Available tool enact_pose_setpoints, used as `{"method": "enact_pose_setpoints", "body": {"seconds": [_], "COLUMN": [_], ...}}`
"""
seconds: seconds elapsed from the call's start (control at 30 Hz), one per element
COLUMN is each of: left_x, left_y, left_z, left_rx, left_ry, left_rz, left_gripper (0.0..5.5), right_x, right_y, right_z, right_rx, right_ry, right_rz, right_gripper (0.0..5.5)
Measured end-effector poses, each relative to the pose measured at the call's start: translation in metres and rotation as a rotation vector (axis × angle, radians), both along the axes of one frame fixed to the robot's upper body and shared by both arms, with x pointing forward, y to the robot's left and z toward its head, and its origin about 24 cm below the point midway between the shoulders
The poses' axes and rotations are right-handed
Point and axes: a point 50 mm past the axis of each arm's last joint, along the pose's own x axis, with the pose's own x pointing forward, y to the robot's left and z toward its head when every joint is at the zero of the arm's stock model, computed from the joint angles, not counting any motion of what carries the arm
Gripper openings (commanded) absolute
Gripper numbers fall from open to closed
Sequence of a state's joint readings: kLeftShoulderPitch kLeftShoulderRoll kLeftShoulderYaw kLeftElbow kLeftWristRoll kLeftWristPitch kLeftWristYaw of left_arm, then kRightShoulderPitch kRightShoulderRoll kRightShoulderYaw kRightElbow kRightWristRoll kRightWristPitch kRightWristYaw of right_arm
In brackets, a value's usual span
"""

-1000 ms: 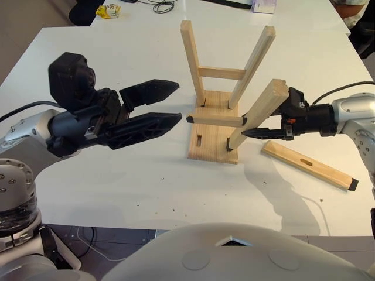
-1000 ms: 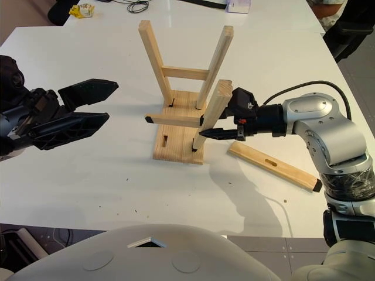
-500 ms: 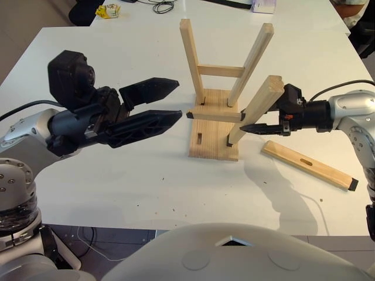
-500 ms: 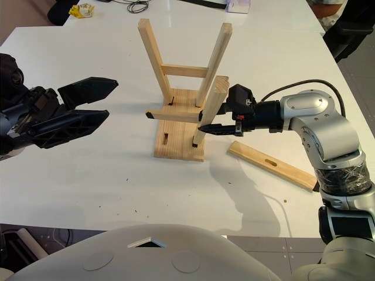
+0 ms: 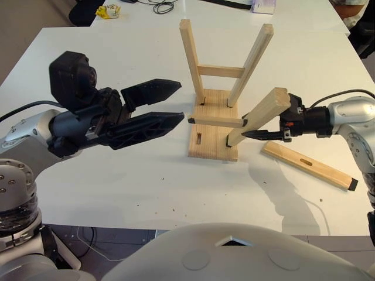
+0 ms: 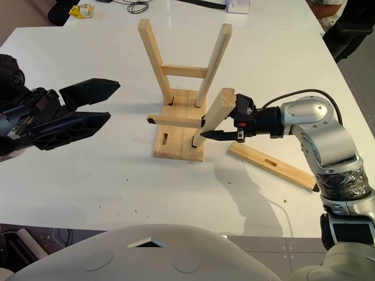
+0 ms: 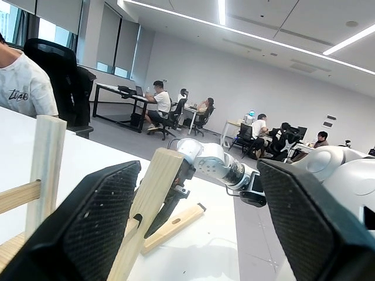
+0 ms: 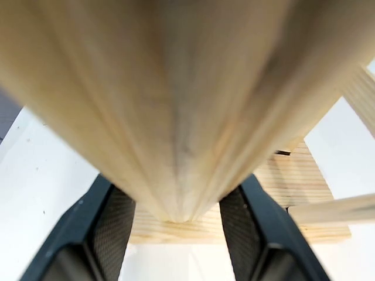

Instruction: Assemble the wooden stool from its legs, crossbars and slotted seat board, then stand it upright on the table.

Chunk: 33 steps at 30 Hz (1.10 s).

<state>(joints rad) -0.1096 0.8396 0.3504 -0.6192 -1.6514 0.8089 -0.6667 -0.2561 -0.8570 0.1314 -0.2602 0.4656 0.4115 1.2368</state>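
Looking down from my head, I see the seat board [image 5: 212, 146] lying flat on the desk [image 5: 117, 187]. Two far legs [image 5: 192, 58] stand in it, joined by a crossbar [image 5: 221, 71]. My right jaws are clamped on the third leg [image 5: 261, 114], which leans toward 2 o'clock with its foot at the board's near corner. I cannot tell whether it is seated. A second crossbar [image 5: 215, 122] juts from it toward 9 o'clock. The fourth leg [image 5: 307, 165] lies at 4 o'clock of the board.

My worry is that this lean could jam the foot, lever the board up and topple the standing pair, or shake the second crossbar loose. My left jaws hover at 9 o'clock, wide apart and empty.

My left wrist view shows both pads [image 7: 99, 222] spread, with the leaning leg between them, farther off.

My right wrist view shows black pads [image 8: 111, 228] pressing either side of that leg, with the board beyond.
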Motion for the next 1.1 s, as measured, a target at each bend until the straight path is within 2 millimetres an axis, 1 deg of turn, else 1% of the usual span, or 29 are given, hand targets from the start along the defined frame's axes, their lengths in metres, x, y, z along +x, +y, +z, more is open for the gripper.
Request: {"method": "enact_pose_setpoints", "body": {"seconds": [0.2,0.37,0.5,0.7,0.77,1.1], "left_x": [-0.001,-0.001,-0.003,-0.004,-0.004,-0.004], "left_y": [-0.001,-0.003,-0.006,-0.007,-0.007,-0.007], "left_z": [0.0,-0.001,-0.003,-0.003,-0.003,-0.004], "left_rx": [0.0,0.004,0.011,0.013,0.014,0.012], "left_ry": [0.002,0.006,0.01,0.011,0.011,0.013], "left_rz": [-0.007,-0.014,-0.025,-0.03,-0.031,-0.03], "left_gripper": [3.69,3.69,3.69,3.69,3.69,3.69], "right_x": [-0.001,-0.001,0.003,0.014,0.016,0.02], "right_y": [0.0,0.004,0.007,0.014,0.015,0.019], "right_z": [-0.004,-0.004,-0.004,-0.005,-0.011,-0.02], "right_rx": [-0.005,-0.011,-0.018,-0.033,-0.035,-0.027], "right_ry": [-0.011,-0.01,-0.003,0.021,0.047,0.053], "right_rz": [0.017,0.04,0.052,0.088,0.081,0.081], "right_gripper": [2.05,2.05,2.05,2.05,2.05,2.05]}}
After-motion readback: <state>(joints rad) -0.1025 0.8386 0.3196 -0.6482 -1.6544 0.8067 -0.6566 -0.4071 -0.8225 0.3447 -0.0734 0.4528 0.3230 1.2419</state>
